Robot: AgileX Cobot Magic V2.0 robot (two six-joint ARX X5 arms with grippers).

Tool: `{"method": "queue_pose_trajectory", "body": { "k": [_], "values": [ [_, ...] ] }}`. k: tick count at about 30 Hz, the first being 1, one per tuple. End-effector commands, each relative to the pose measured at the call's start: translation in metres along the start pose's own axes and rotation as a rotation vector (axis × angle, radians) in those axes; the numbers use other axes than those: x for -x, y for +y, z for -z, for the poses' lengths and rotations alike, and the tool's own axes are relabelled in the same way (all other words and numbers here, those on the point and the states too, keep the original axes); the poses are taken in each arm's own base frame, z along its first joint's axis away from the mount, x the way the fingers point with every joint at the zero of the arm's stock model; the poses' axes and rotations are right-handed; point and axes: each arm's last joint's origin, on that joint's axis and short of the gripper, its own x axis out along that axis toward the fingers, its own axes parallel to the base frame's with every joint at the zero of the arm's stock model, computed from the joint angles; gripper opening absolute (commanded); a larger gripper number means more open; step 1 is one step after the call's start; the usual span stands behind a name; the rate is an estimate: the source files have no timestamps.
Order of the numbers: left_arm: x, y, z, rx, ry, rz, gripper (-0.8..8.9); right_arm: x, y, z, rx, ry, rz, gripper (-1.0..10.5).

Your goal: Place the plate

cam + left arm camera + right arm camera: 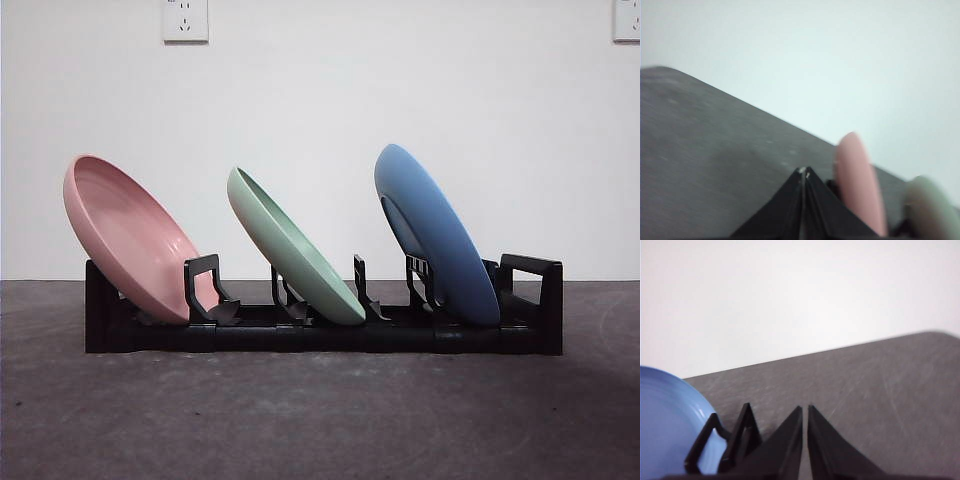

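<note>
A black dish rack (320, 335) stands on the grey table and holds three tilted plates: a pink plate (130, 238) at the left, a green plate (292, 248) in the middle, a blue plate (435, 232) at the right. Neither arm shows in the front view. My left gripper (804, 172) is shut and empty, with the pink plate (857, 182) and the green plate (932, 210) seen edge-on just beside it. My right gripper (805, 410) is shut and empty, beside the blue plate (667, 425) and the rack's end (722, 440).
The grey table (320, 420) spreads in front of the rack. A white wall with two sockets (185, 20) stands behind it.
</note>
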Motion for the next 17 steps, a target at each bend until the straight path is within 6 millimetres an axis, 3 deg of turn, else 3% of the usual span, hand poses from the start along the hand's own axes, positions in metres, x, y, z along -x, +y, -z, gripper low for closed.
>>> {"method": "queue_pose_trajectory", "body": {
  "k": [1, 5, 10, 17],
  "values": [
    [0.002, -0.009, -0.013, 0.126, 0.008, 0.078, 0.08, 0.003, 0.004, -0.014, -0.126, 0.025, -0.018, 0.1],
    [0.007, -0.024, -0.034, 0.117, 0.107, 0.108, 0.10, 0.008, 0.013, -0.038, -0.121, 0.142, -0.067, 0.1],
    [0.009, -0.043, -0.063, -0.014, 0.259, 0.114, 0.10, 0.009, 0.027, -0.072, -0.072, 0.298, -0.159, 0.1],
    [-0.004, -0.067, -0.100, -0.131, 0.493, 0.127, 0.10, -0.012, 0.045, -0.110, -0.010, 0.546, -0.269, 0.1]
  ]
}}
